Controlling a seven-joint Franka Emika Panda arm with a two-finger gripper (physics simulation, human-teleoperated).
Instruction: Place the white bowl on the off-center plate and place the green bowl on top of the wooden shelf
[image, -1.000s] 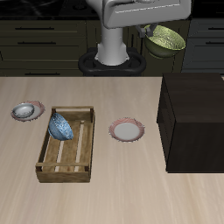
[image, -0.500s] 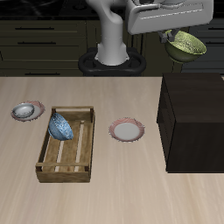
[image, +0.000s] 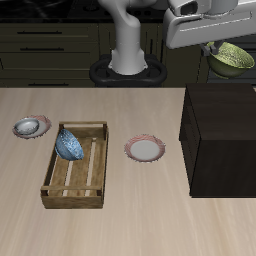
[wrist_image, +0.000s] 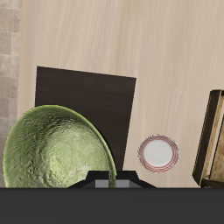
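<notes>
My gripper (image: 222, 47) is shut on the rim of the green bowl (image: 233, 58) and holds it in the air above the back of the wooden shelf (image: 222, 135). In the wrist view the green bowl (wrist_image: 57, 149) fills much of the frame, with the dark shelf top (wrist_image: 96, 101) under it. The white bowl (image: 28, 127) sits on the off-center plate (image: 42, 122) near the table's edge, beside the crate. The other pink-rimmed plate (image: 145, 149) lies empty mid-table and also shows in the wrist view (wrist_image: 158, 152).
A light-wood slatted crate (image: 78, 166) holds a blue-patterned bowl (image: 69, 145), tilted on its side. The robot's base (image: 127, 62) stands at the table's back. Dark cabinets run behind the table.
My gripper has carried the green bowl sideways from near the robot's base to above the wooden shelf. Nothing on the table has moved.
</notes>
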